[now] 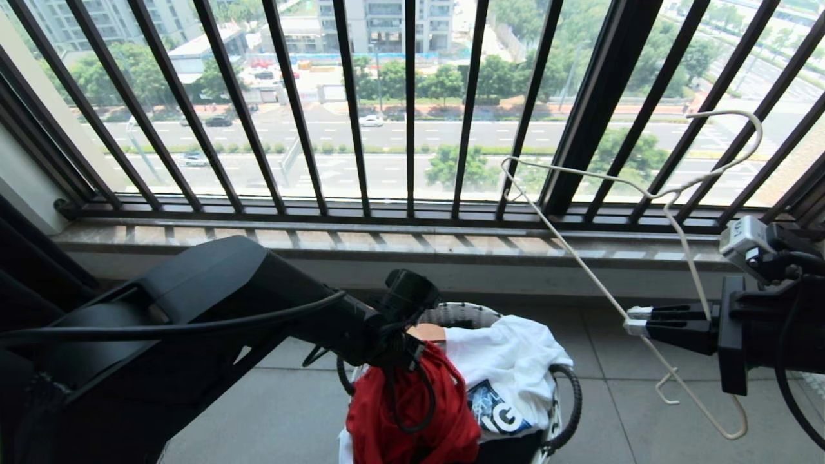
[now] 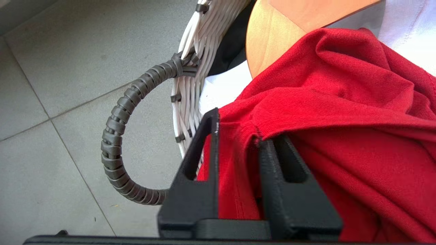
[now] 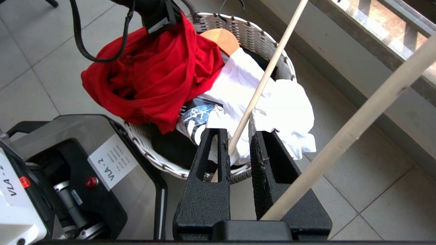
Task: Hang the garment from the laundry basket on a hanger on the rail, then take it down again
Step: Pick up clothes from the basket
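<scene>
The bright red short-sleeved T-shirt (image 1: 412,412) lies bunched on top of the small round white woven laundry basket (image 3: 262,37), spilling over its near rim beside a white printed garment (image 1: 509,367). The left gripper (image 2: 238,136) is directly on it, fingers clamped on a fold of the red cloth, so lifting looks like the next step. To the right, well apart, the right gripper (image 3: 236,136) holds the thin white wire hanger (image 1: 644,193), fingers closed on its wire, its hook uppermost against the dark barred window railing (image 1: 412,103).
</scene>
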Controlling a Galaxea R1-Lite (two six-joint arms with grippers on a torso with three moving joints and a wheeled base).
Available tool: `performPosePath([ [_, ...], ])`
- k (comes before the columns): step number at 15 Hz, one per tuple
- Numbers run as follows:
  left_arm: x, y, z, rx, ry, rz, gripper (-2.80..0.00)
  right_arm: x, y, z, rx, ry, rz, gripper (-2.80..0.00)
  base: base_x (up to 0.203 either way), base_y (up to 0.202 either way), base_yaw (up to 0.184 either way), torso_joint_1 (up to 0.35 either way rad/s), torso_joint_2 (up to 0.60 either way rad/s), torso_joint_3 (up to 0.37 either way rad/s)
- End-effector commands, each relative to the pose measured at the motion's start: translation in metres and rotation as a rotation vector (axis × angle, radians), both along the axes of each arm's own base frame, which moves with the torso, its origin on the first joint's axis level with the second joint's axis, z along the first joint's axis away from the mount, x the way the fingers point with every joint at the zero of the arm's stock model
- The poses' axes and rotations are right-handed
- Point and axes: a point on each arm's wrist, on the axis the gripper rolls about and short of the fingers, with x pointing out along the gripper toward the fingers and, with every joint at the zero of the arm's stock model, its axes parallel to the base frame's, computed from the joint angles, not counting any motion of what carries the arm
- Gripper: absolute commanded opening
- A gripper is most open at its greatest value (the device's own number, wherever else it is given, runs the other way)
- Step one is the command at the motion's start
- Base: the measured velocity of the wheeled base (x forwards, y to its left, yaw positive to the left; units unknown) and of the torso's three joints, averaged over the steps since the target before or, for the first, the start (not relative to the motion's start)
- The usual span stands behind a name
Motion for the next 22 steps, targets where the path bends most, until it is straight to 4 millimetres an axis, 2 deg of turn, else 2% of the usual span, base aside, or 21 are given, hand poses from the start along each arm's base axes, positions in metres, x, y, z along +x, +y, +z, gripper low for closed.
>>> performPosePath([
  [1, 0.004, 0.007, 0.012, -0.020, -0.026, 0.021, -2.80, 0.000, 0.000, 0.000, 0.000, -0.003, 0.005, -2.80, 0.000, 0.000, 0.000, 0.000, 0.00, 0.000],
  [3, 0.006, 0.010, 0.021, -0.037, -0.044, 0.031, -2.80, 0.000, 0.000, 0.001, 0.000, -0.004, 0.005, -2.80, 0.000, 0.000, 0.000, 0.000, 0.00, 0.000],
  [6, 0.002, 0.019, 0.050, -0.080, -0.094, 0.042, -2.80, 0.000, 0.000, 0.001, 0.000, -0.006, 0.005, -2.80, 0.000, 0.000, 0.000, 0.000, 0.00, 0.000],
  [9, -0.009, 0.028, 0.080, -0.123, -0.137, 0.038, -2.80, 0.000, 0.000, 0.002, 0.002, -0.010, 0.004, -2.80, 0.000, 0.000, 0.000, 0.000, 0.00, 0.000],
  [15, -0.032, 0.042, 0.123, -0.236, -0.161, -0.040, -2.80, 0.003, 0.000, 0.011, 0.054, 0.009, -0.024, -2.80, 0.000, 0.000, 0.000, 0.000, 0.00, 0.000],
  [17, -0.038, 0.047, 0.127, -0.244, -0.153, -0.061, -2.80, 0.003, 0.000, 0.011, 0.057, 0.011, -0.025, -2.80, 0.000, 0.000, 0.000, 0.000, 0.00, 0.000],
  [22, -0.033, 0.052, 0.125, -0.240, -0.154, -0.048, -2.80, 0.006, 0.000, 0.009, 0.056, 0.022, -0.027, -2.80, 0.000, 0.000, 0.000, 0.000, 0.00, 0.000],
])
